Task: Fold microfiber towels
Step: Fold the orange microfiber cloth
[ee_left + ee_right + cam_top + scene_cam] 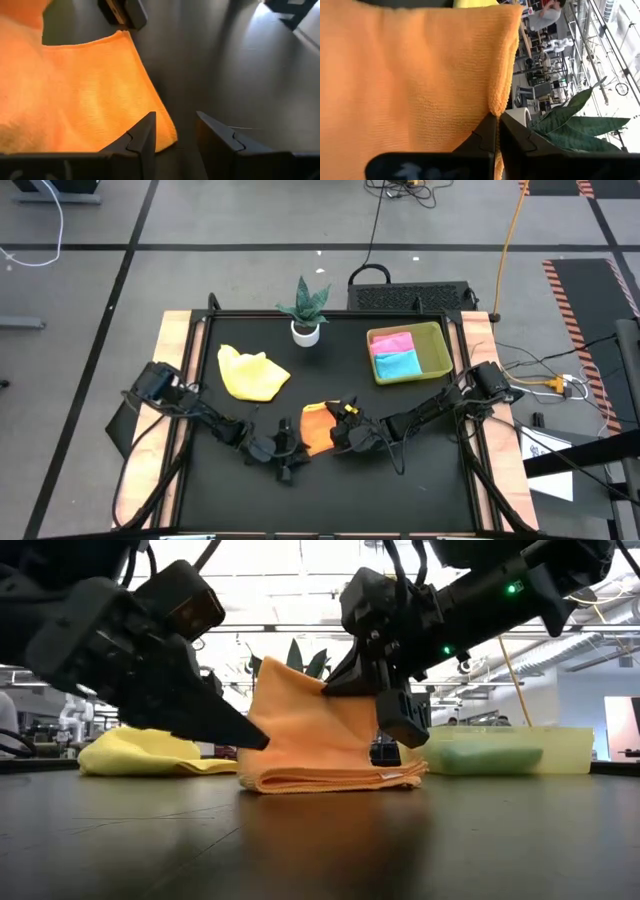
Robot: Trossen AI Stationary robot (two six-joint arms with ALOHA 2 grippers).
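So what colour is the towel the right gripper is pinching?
Orange. The right gripper is shut on the orange towel's edge, best seen in the right wrist view.

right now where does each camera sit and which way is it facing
High view: overhead, straight down on the black table; both arms, left claw, right claw.
Low view: table height, level across; both claws at the orange towel.
Left wrist view: past its open fingers at the orange towel's edge.
Right wrist view: past its claw, shut on the orange towel, toward the plant.
Shared: all four show the orange towel; high and low also the yellow towel and tray.
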